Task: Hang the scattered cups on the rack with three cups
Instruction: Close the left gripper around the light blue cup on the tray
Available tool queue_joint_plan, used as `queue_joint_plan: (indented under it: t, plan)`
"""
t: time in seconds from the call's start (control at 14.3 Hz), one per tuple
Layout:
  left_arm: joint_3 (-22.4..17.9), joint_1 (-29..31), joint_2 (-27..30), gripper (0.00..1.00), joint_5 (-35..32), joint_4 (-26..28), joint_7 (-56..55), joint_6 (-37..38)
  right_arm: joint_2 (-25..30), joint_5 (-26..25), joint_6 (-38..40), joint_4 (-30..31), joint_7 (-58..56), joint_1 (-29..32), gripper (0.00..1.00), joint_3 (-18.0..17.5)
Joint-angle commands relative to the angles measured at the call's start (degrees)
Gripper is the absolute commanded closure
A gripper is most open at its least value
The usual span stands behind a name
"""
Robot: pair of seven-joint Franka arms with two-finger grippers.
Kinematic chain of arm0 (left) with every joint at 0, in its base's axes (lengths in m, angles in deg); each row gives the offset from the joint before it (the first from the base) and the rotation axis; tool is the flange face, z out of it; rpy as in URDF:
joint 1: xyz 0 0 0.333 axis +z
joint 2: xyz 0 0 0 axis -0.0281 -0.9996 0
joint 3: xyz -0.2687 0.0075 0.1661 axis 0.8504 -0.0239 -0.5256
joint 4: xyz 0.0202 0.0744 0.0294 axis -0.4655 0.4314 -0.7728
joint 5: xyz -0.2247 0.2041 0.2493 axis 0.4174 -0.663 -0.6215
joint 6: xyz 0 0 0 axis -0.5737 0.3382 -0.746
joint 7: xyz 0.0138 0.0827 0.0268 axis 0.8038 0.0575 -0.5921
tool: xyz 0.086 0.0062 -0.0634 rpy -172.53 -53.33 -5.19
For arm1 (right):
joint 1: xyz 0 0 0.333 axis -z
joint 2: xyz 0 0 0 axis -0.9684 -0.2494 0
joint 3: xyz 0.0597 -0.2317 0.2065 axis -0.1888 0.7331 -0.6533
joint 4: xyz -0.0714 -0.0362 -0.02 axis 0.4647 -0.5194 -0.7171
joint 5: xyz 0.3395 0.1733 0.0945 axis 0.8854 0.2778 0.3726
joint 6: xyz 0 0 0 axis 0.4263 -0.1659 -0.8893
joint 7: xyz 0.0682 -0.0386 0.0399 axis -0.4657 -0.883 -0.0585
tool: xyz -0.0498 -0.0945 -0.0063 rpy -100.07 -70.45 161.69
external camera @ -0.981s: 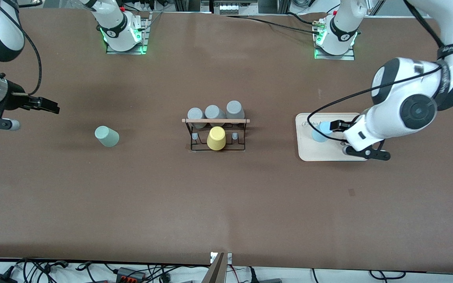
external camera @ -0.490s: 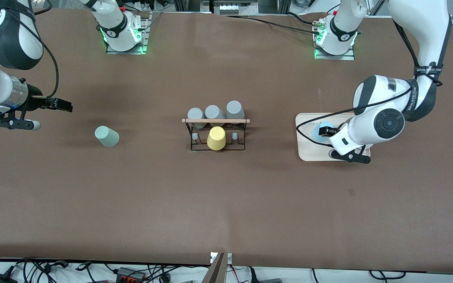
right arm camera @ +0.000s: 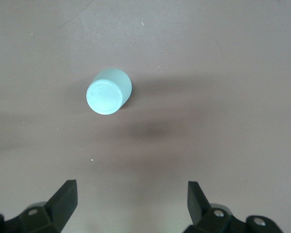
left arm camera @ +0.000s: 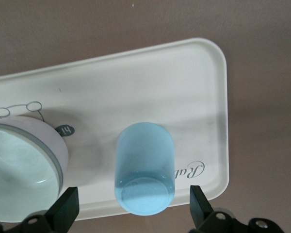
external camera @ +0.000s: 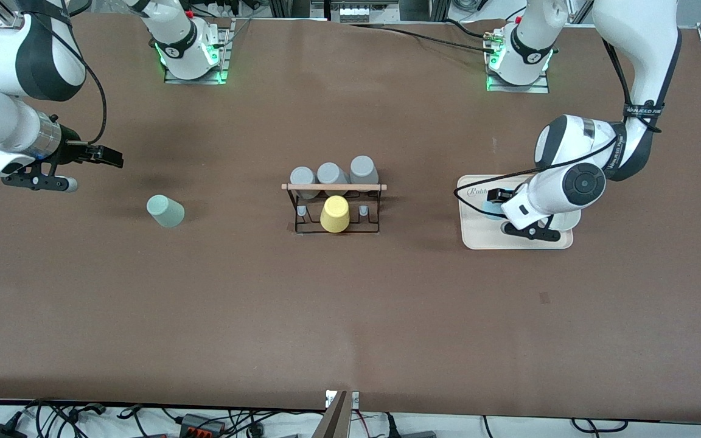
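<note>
Hovering over bare table toward the right arm's end, the right gripper (external camera: 110,157) has its fingers (right arm camera: 63,196) spread wide with nothing between them. The mint green cup (external camera: 165,211) stands upside down on the table, nearer the front camera than the spot under that gripper and well apart from it; the right wrist view shows it (right arm camera: 108,91) clear of both fingertips. At the middle of the table stands the rack (external camera: 336,210), a black wire frame with a light wooden rod (external camera: 333,187) across its top. Three grey cups (external camera: 331,176) sit in a row on the pegs farther from the front camera, and a yellow cup (external camera: 334,213) sits upside down on the middle peg of the nearer row, with a bare peg on each side of it. Toward the left arm's end lies a beige tray (external camera: 478,234), and the left gripper (external camera: 498,196) is low over it with its fingers (left arm camera: 65,208) wide apart. The light blue cup (left arm camera: 145,167) stands upside down on the tray between those fingertips, touching neither. Beside the cup on the same tray sits a pale bowl (left arm camera: 20,170) with a grey rim.
</note>
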Motion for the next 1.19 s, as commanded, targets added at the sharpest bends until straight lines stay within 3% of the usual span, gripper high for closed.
queue_joint_plan:
  t: [0.0, 1.12]
  plan:
    - [0.75, 0.77, 2.04, 0.0, 1.45, 3.12, 0.33, -1.09, 2.06, -0.71, -1.33, 2.08, -0.37, 0.05, 0.0, -0.32]
    - [0.75, 0.33, -3.32, 0.02, 3.12, 2.95, 0.25, -4.52, 1.97, -0.62, -1.94, 2.96, -0.37, 0.05, 0.0, -0.32]
